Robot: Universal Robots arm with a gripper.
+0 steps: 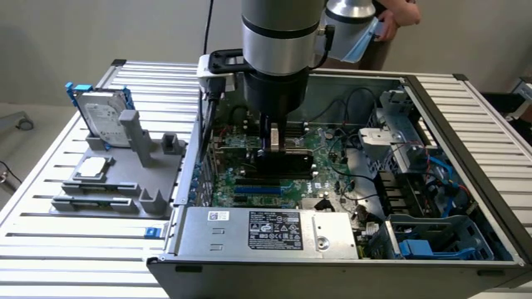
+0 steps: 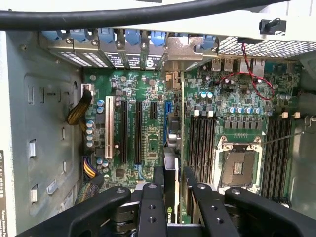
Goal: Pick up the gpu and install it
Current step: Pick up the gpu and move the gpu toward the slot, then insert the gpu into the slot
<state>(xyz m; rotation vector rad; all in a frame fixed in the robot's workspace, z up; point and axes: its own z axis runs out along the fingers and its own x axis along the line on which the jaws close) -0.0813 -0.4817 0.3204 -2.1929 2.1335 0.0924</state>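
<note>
The end effector [image 1: 278,148] is inside the open case [image 1: 465,112], clenched on the gpu [image 1: 283,165], with a finger on each flat face. The wrist view shows the gpu [image 2: 170,197] edge-on between the fingers [image 2: 159,173], running away from the camera toward the far wall of the case, where a silver bracket [image 2: 183,49] sits at the rear openings. The card hangs low over the motherboard [image 1: 275,190], roughly in the middle of it. Whether its lower edge has met a slot cannot be told.

The likeliest fault from here is misalignment. The black slots [image 2: 131,131] lie just beside the card, and the memory slots [image 2: 202,143] are close on its other side, so a small sideways error would press the edge connector onto bare board or small parts. A tilt in the grip would let one end enter first and jam. The bracket could also catch on the rear wall and hold that end up.

A hard drive [image 1: 104,115] stands on a grey fixture [image 1: 124,180] on the bench [image 1: 50,249], at the exterior view's left, well apart. A person's hand [image 1: 399,12] is beyond the case's far side.
</note>
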